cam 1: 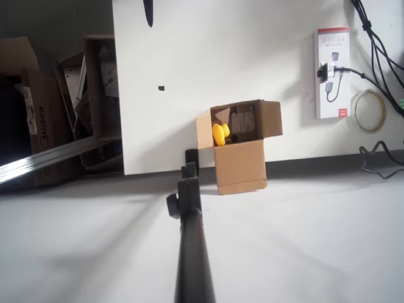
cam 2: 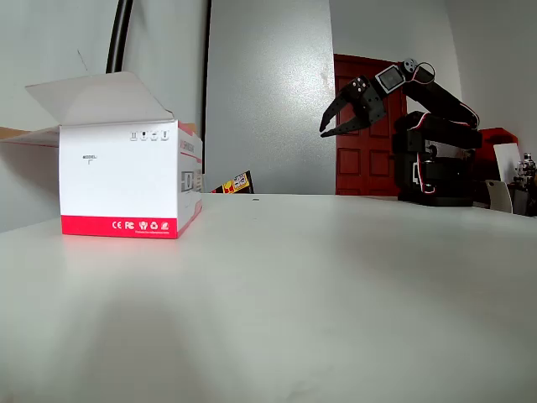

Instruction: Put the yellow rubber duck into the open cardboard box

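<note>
High above the far end of the white table (cam 2: 277, 285) in the fixed view, the gripper (cam 2: 329, 128) is hanging with its two dark, pointed fingers (cam 2: 339, 107) closed and nothing between them. Behind them the black arm (cam 2: 436, 105) is folding back in a sharp elbow to a blocky base with red-edged seams. From the overhead view the arm (cam 1: 191, 246) is showing as a long matte black bar reaching up the picture, its tip (cam 1: 190, 159) just beside the left wall of the open cardboard box (cam 1: 238, 148); whether they are touching is hard to say from above.

That box is standing on the table (cam 1: 252, 57), brown inside and white with a red band outside, its four flaps folded outward. The yellow rubber duck (cam 1: 219, 134), smooth, rounded and glossy, is sitting inside against the left wall, beside what looks like crumpled brown packing.

Near the camera in the fixed view the same white carton (cam 2: 126, 180) with a red band along its base is standing with its lid flap raised; CE and FC marks are printed in white on the band. Overhead, a different, flat white and red box is lying at the right, a black cable (cam 1: 372, 38) running across it, with a roll of clear tape (cam 1: 369, 110) alongside.
</note>
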Available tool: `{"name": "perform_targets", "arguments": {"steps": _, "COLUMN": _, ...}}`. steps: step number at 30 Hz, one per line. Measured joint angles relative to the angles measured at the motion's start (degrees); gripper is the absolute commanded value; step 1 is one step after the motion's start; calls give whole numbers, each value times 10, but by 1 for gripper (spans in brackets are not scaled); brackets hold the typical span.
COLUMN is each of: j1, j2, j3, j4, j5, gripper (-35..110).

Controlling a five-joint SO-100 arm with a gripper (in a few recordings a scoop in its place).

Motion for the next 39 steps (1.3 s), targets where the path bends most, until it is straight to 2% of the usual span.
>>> {"name": "perform_targets", "arguments": {"steps": 9, "j1": -3, "j2": 4, "j3": 127, "j4": -59, "j5": -3, "gripper": -1}}
{"name": "perform_targets", "arguments": {"steps": 17, "j1": -16, "j2": 8, "j3": 176, "j4": -68, "j5": -3, "gripper": -1}}
{"name": "perform_targets", "arguments": {"steps": 39, "j1": -16, "j2": 8, "j3": 183, "j4": -71, "j5": 4, "gripper": -1}}
